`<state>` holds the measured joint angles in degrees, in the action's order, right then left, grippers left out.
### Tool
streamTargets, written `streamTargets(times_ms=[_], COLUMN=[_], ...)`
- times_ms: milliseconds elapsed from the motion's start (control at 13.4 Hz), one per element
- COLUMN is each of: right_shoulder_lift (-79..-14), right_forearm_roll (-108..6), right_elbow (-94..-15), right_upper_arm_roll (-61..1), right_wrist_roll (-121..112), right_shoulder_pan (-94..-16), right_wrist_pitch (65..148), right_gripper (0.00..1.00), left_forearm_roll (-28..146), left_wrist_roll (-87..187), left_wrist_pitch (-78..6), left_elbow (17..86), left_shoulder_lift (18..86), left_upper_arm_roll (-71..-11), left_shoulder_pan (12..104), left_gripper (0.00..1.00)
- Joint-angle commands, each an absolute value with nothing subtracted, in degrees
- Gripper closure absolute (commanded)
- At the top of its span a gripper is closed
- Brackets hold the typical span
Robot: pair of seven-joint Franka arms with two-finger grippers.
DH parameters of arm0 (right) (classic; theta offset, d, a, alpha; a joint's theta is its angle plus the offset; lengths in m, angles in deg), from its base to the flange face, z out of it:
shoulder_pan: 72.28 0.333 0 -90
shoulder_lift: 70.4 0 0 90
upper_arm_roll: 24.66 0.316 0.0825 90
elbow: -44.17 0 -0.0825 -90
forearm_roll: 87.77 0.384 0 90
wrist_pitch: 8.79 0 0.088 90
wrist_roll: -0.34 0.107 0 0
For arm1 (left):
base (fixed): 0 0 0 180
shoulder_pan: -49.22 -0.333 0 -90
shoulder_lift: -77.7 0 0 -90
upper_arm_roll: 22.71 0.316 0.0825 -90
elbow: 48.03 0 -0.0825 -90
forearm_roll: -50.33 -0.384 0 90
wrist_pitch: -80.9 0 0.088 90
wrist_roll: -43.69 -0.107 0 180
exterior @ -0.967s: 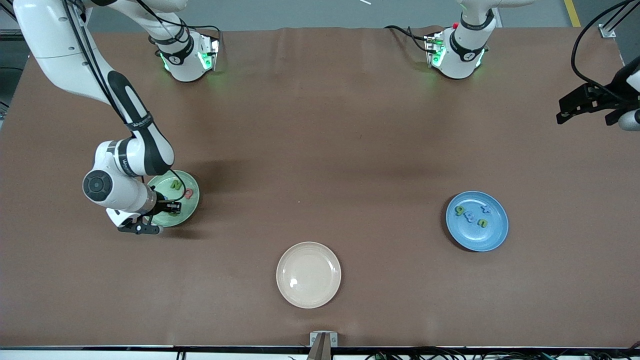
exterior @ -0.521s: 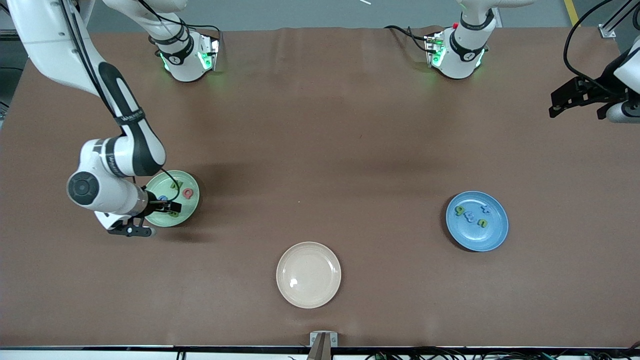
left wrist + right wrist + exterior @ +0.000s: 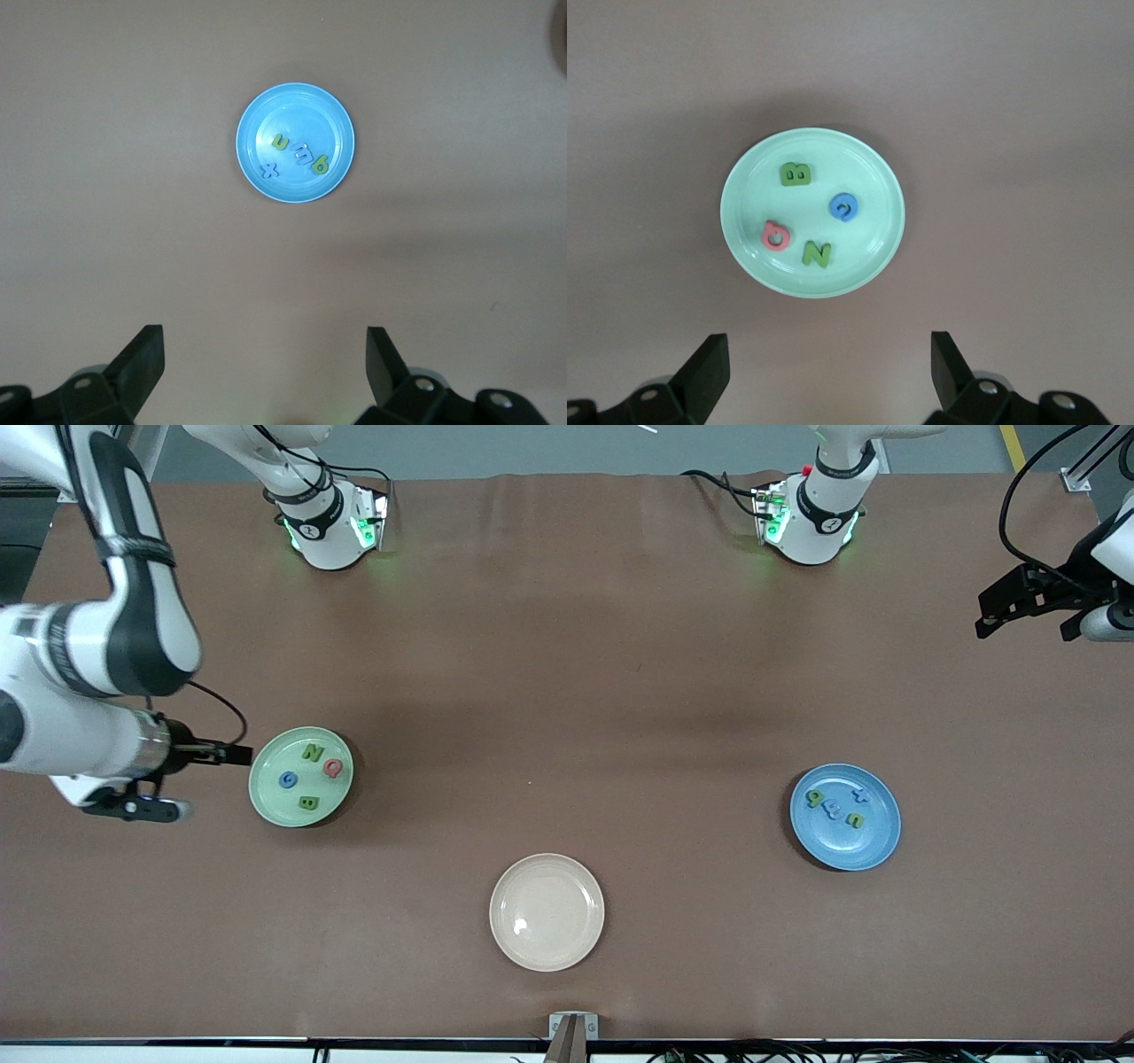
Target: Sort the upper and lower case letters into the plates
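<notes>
The pale mint green plate (image 3: 330,804) lies toward the right arm's end of the table. It holds a green N (image 3: 312,752), a red Q (image 3: 333,767), a blue G (image 3: 288,779) and a green B (image 3: 307,802). My right gripper (image 3: 232,755) hangs open and empty above the table beside this plate (image 3: 859,159). The blue plate (image 3: 842,849) lies toward the left arm's end. In it are a green p (image 3: 812,799), a blue m (image 3: 833,808), a green n (image 3: 856,820) and a blue x (image 3: 858,794). My left gripper (image 3: 997,607) waits high, open and empty, with the blue plate (image 3: 301,111) in its wrist view.
A cream-beige plate (image 3: 547,912) with nothing in it sits nearest the front camera, midway between the two arms' ends. The brown table cloth (image 3: 567,691) covers the whole surface. The two arm bases stand along the table's edge farthest from that camera.
My right gripper has opened over the mint plate, then risen and drawn away toward its own end of the table, uncovering all the plate's letters. The left gripper shifted only slightly.
</notes>
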<state>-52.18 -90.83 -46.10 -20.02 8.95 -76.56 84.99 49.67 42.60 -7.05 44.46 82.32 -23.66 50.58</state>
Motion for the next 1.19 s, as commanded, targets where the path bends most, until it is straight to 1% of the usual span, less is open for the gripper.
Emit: streamTargets(times_ms=[0,149,372,446,595,818,967,1116], right_shoulder_lift=[-51.3,-50.9,-50.9,-50.7,-50.5,-51.3,-51.8,-54.1], right_forearm_roll=[-91.8,-91.9,-92.1,-92.1,-88.6,-87.5,-87.5,-87.8], right_elbow=[-39.4,-35.5,-33.7,-33.5,-34.1,-34.2,-34.4,-36.8], right_upper_arm_roll=[-19.3,-19.3,-19.4,-19.5,-19.3,-19.0,-19.0,-19.3], right_wrist_roll=[8.8,9.0,9.0,9.1,9.3,8.8,3.8,2.2], right_shoulder_pan=[-77.8,-78.1,-78.0,-78.2,-79.0,-79.1,-79.0,-78.7], right_wrist_pitch=[80.5,80.1,80.1,80.2,79.7,78.8,78.4,79.0], right_gripper=[0.0,0.0,0.0,0.0,0.0,0.0,0.0,0.0], left_forearm_roll=[49.6,49.8,49.7,50.3,50.4,50.2,49.6,49.6], left_wrist_roll=[42.0,42.1,42.9,43.1,43.5,43.7,43.7,43.7], left_wrist_pitch=[-7.8,-7.3,-6.8,-6.8,-7.1,-7.1,-7.0,-6.3], left_elbow=[45.5,45.6,45.3,45.1,45.0,45.0,45.1,45.1], left_shoulder_lift=[82.9,83.0,82.9,82.6,81.9,81.7,81.8,82.1], left_upper_arm_roll=[-23.8,-24.1,-24.2,-24.3,-24.9,-25.6,-25.5,-25.6], left_shoulder_pan=[50.4,50.6,50.7,51.1,51.2,50.5,50.5,50.7], left_gripper=[0.0,0.0,0.0,0.0,0.0,0.0,0.0,0.0])
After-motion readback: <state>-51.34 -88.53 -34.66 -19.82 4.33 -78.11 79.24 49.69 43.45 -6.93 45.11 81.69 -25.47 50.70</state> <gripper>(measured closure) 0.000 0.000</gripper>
